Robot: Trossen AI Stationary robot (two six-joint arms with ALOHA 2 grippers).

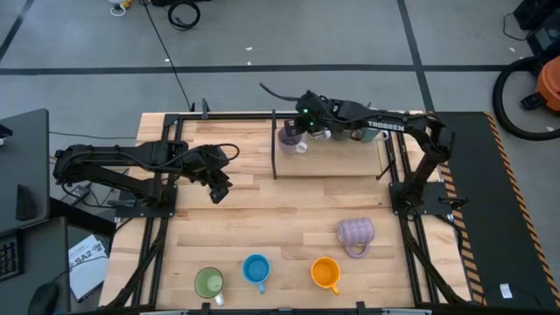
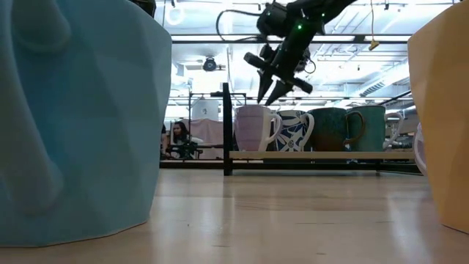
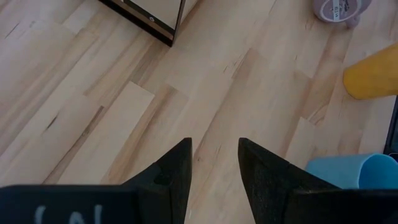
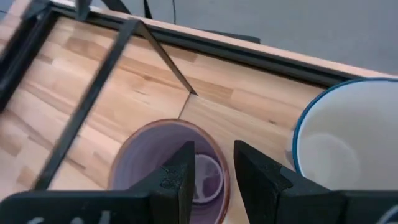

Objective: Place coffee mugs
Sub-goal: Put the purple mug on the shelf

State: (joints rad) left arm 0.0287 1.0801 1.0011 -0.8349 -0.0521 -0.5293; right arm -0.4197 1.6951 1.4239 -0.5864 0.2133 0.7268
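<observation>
The right tool [image 2: 272, 92] hangs just above the small lilac mug [image 2: 253, 128], fingers slightly parted and holding nothing. That mug stands upright at the rack's [image 1: 328, 175] left end, beside a white patterned mug [image 2: 297, 130]. The left tool [image 1: 219, 191] waits over the bench [image 1: 280, 219], open and empty

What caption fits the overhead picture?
Right gripper above lilac mug on the rack; four mugs wait along the table's near edge.

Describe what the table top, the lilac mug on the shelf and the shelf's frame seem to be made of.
Table top: apparently wood, pale planks with visible grain and joints, matte. Lilac mug: probably glazed ceramic, smooth with a soft sheen; the right claw hangs just above it. Shelf frame: thin, straight black bars, likely painted metal, though that's a guess.
</observation>
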